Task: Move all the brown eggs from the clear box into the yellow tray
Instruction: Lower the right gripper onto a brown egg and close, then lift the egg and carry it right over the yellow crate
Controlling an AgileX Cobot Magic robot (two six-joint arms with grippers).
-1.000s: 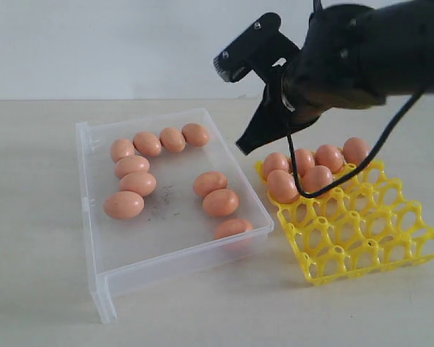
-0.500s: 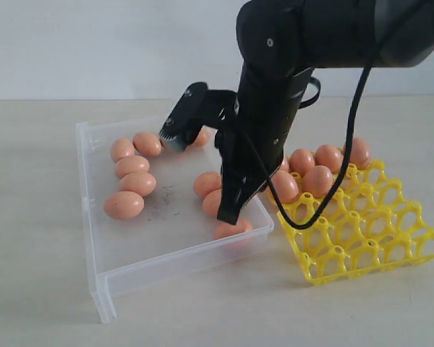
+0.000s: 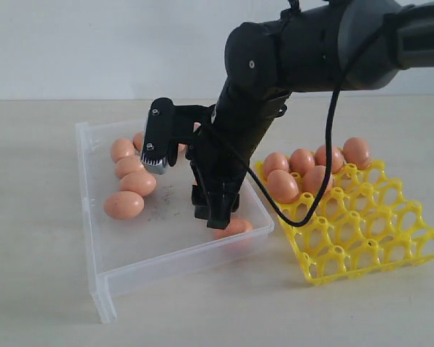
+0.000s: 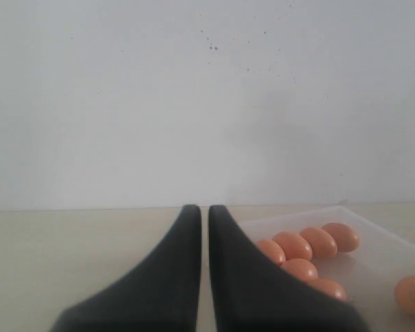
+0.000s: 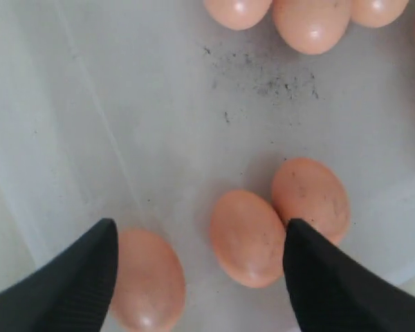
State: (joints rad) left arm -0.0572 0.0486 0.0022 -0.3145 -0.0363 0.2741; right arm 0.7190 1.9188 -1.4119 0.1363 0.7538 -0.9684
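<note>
Down from the yellow tray (image 3: 347, 224), my right gripper (image 5: 200, 228) now straddles 1 brown egg (image 5: 247, 238) in the clear box (image 3: 141, 242), jaws wide; left gripper (image 4: 204, 213) closed, empty.

My right arm (image 3: 311, 43) comes in from the upper right and reaches across the middle. It bends steeply at the wrist, so the right gripper (image 3: 211, 208) points almost straight down, over the right part of the clear box. On its wrist feed the two black fingers (image 5: 76, 283) stand wide apart. My left gripper (image 4: 204, 214) sits level, its fingers (image 4: 173, 277) drawn together with only a thin slit between them.
</note>
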